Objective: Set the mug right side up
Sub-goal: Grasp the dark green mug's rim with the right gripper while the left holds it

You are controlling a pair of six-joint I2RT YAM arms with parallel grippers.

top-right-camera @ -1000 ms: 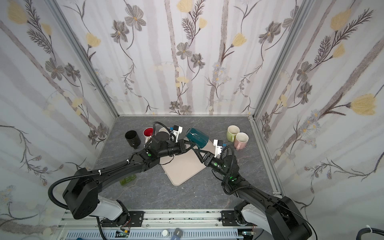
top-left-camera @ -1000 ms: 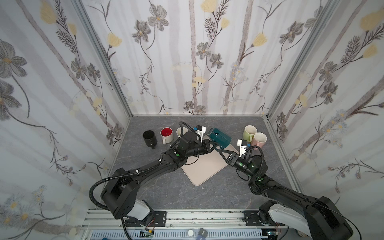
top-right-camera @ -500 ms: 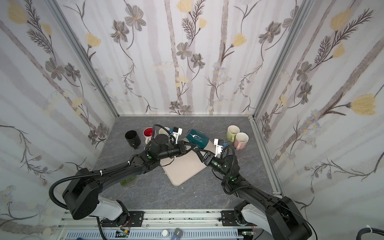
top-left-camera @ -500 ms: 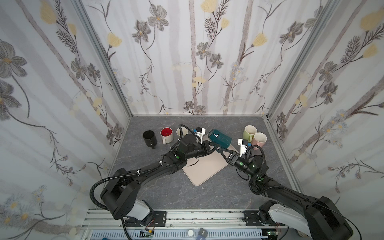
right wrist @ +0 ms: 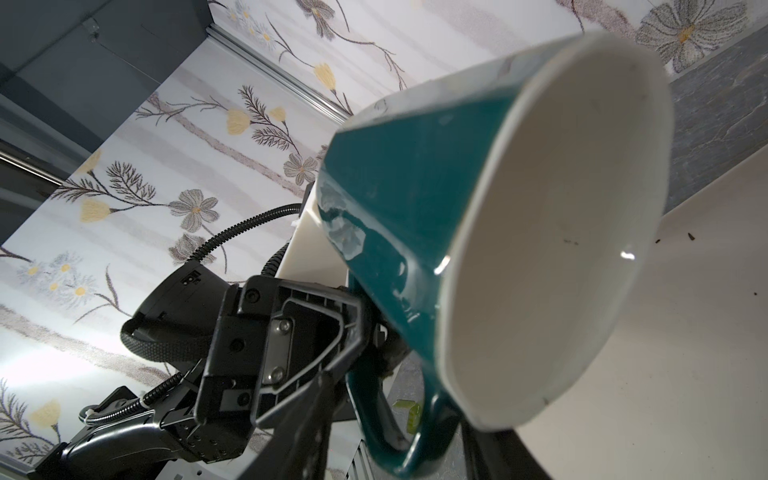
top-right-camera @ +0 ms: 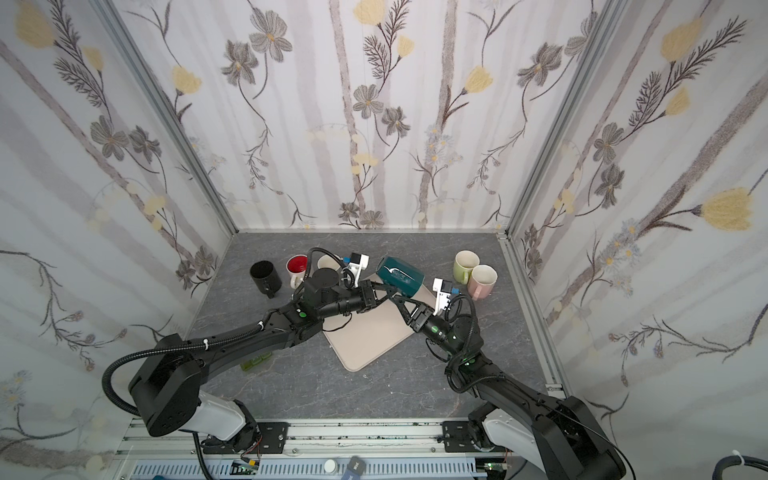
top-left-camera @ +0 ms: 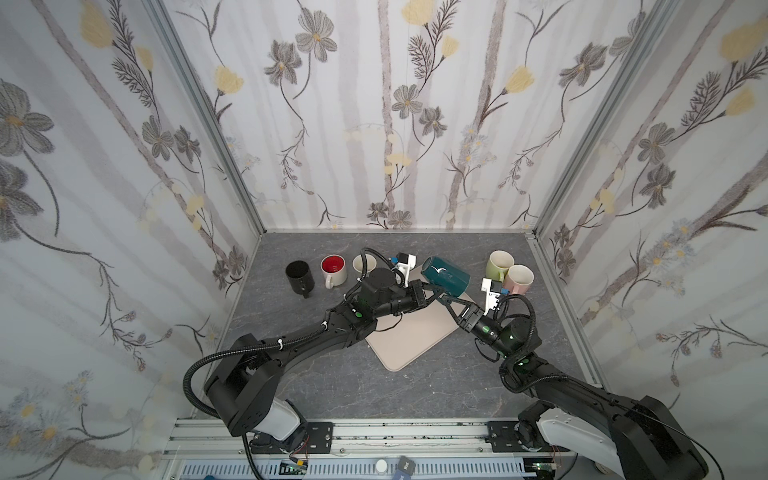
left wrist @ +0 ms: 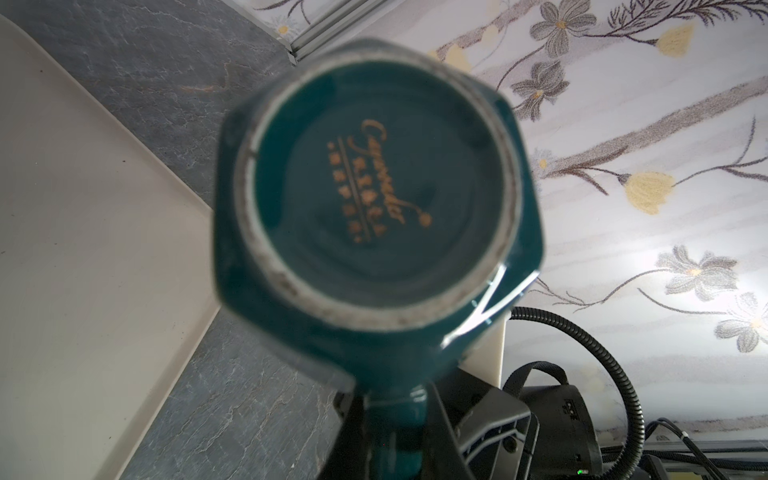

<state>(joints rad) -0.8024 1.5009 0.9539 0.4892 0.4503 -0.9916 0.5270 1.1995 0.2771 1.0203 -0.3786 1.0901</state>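
Observation:
A teal mug hangs tilted on its side above the far corner of the beige mat, its base toward the left arm. My left gripper is shut on the mug's handle; the left wrist view looks straight at the mug's base. My right gripper reaches in from the right. It is open, with one finger on either side of the handle loop and close to it. The white inside faces the right wrist camera.
Along the back stand a black mug, a white mug with red inside and a cream mug on the left. A green mug and a pink mug stand on the right. A small green item lies under the left arm.
The right gripper's jaws have narrowed around the mug's handle. The mug and the left arm have barely moved.

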